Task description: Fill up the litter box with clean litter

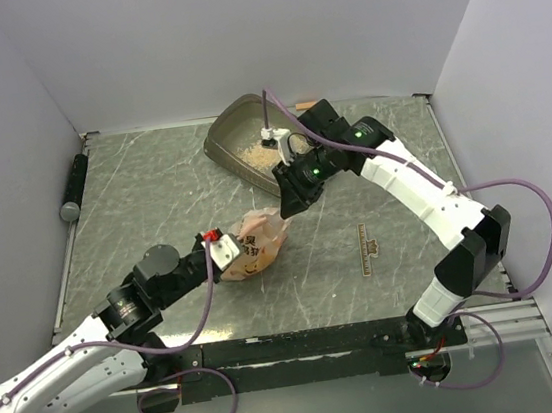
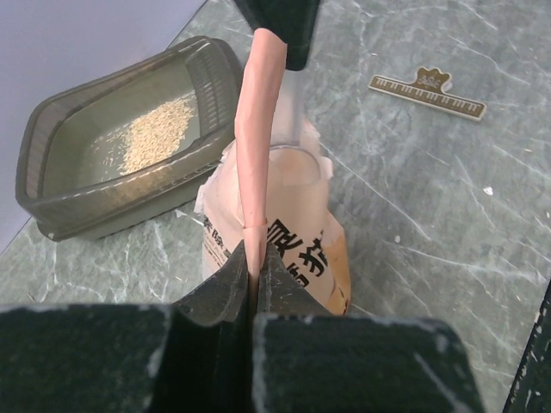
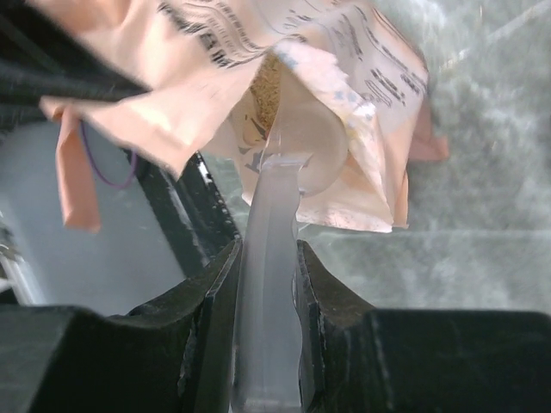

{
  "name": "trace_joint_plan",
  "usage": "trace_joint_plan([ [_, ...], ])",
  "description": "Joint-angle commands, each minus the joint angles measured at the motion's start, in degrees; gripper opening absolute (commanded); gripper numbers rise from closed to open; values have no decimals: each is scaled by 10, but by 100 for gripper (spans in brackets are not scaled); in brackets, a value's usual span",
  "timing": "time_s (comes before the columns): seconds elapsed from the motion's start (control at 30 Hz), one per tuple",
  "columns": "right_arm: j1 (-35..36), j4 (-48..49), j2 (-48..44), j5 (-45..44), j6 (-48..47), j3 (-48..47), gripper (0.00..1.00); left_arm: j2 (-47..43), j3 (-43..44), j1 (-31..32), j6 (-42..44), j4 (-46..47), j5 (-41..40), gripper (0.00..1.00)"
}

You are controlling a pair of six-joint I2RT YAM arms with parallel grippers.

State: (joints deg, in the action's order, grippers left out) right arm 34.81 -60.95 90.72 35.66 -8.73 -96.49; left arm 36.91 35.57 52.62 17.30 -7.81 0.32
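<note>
The grey-brown litter box (image 1: pixel 219 146) sits at the back of the table with a thin patch of clean litter (image 1: pixel 254 153) in it; it also shows in the left wrist view (image 2: pixel 103 215). The salmon-pink bag (image 1: pixel 258 241) stands mid-table. My left gripper (image 2: pixel 252 258) is shut on the bag's pink top edge (image 2: pixel 256 129), holding it up. My right gripper (image 3: pixel 269 249) is shut on the handle of a translucent scoop (image 3: pixel 274 215) whose bowl reaches into the bag's open mouth (image 3: pixel 344 77). Tan granules (image 3: pixel 269 86) show inside the bag.
A flat tan clip printed like piano keys (image 2: pixel 428 90) lies on the marbled table right of the bag (image 1: pixel 370 248). A dark cylinder (image 1: pixel 74 186) rests along the left edge. White walls close in the back and both sides.
</note>
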Motion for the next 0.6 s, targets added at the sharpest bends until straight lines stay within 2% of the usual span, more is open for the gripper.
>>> trace_joint_plan([
  [0.0, -13, -44, 14, -76, 86, -33, 0, -15, 5, 38, 13, 17, -24, 1],
  [0.23, -26, -52, 12, -143, 143, 19, 0, -12, 1, 51, 10, 21, -27, 1],
  [0.4, -26, 31, 6, -128, 187, 97, 0, -10, -2, 52, 6, 25, -30, 1],
  [0.57, -26, 114, 20, -103, 216, 137, 0, -10, -10, 52, 1, 34, -21, 1],
])
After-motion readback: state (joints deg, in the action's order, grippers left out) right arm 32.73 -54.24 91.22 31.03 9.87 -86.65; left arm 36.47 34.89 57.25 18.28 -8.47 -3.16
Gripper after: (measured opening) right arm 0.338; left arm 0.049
